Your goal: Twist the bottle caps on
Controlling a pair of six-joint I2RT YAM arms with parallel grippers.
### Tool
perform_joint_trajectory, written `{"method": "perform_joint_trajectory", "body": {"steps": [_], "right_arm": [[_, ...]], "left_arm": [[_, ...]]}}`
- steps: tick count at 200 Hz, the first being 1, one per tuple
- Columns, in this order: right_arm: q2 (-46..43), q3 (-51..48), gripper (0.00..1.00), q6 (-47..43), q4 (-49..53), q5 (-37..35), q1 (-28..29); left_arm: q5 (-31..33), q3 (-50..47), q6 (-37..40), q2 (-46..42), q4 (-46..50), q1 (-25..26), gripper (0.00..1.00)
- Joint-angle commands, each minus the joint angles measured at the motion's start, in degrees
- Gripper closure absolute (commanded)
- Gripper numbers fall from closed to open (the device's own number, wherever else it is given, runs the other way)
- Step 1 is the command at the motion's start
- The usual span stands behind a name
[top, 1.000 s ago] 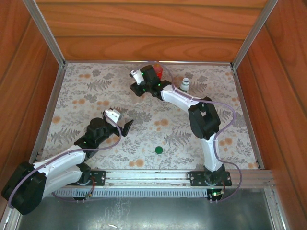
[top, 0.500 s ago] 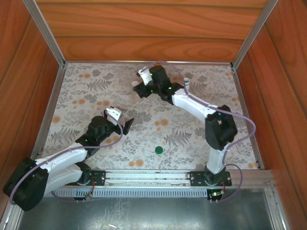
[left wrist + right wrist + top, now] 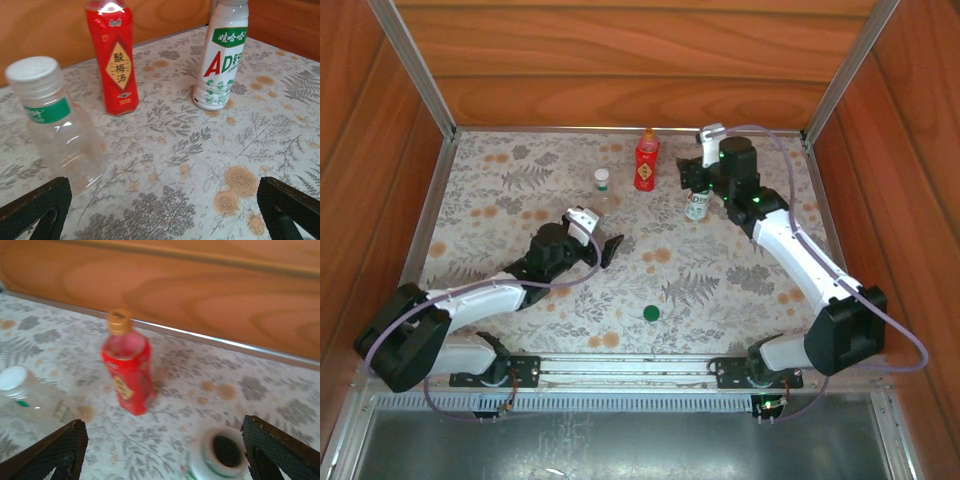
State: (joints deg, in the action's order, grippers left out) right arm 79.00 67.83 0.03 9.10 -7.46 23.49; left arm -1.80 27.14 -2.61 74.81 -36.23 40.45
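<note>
1. The right gripper [image 3: 162, 427] hangs with its jaws spread wide and holding nothing, just over the white bottle [image 3: 697, 205], which stands at the far right of the table [image 3: 770, 290] with its mouth open. That bottle is tall and narrow. If a finger clips the neck on the way down, I'd expect it to topple.

2. The green cap [image 3: 651, 313] lies flat near the middle of the table's front edge, well apart from the white bottle. It is thin and low, so fingers closing on it could scrape the table or flick it away.

3. If the cap goes on tilted, the thread could bite crooked and jam, or the bottle could just spin with the cap unless it is steadied.

4. The left gripper [image 3: 162, 185] is also spread and empty, facing the clear bottle [image 3: 55, 125] at the far left-centre. That bottle looks light, and a nudge forward could slide it.

5. The red bottle [image 3: 646, 160] stands near the far wall, between the clear and white bottles, with a gold cap on it. An arm swinging across could knock it over.
</note>
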Motion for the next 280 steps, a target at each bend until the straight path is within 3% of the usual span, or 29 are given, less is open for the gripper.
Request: {"method": "perform_joint_trajectory", "body": {"steps": [1, 104, 155, 227, 280], "right_arm": [[0.6, -0.3, 0.16, 2.4, 5.0, 0.0, -2.9], [11.1, 5.3, 0.17, 2.5, 9.3, 4.1, -7.8], [12.9, 6.2, 0.27, 1.1, 8.2, 4.7, -7.9], [14.2, 6.8, 0.49, -1.1, 6.2, 6.1, -7.9], [11.8, 5.0, 0.6, -3.1, 6.0, 10.2, -7.6]], "left_arm": [[-0.5, 2.9, -1.4, 3.9, -3.6, 1.6, 0.0], [1.9, 5.5, -1.3, 9.0, -4.9, 4.0, 0.0], [0.7, 5.8, -1.1, 9.4, -4.9, 4.1, 0.0], [-1.0, 5.9, -0.4, 9.1, -5.0, 4.2, 0.0], [0.5, 6.1, 0.7, 10.6, -6.3, 4.2, 0.0]]}}
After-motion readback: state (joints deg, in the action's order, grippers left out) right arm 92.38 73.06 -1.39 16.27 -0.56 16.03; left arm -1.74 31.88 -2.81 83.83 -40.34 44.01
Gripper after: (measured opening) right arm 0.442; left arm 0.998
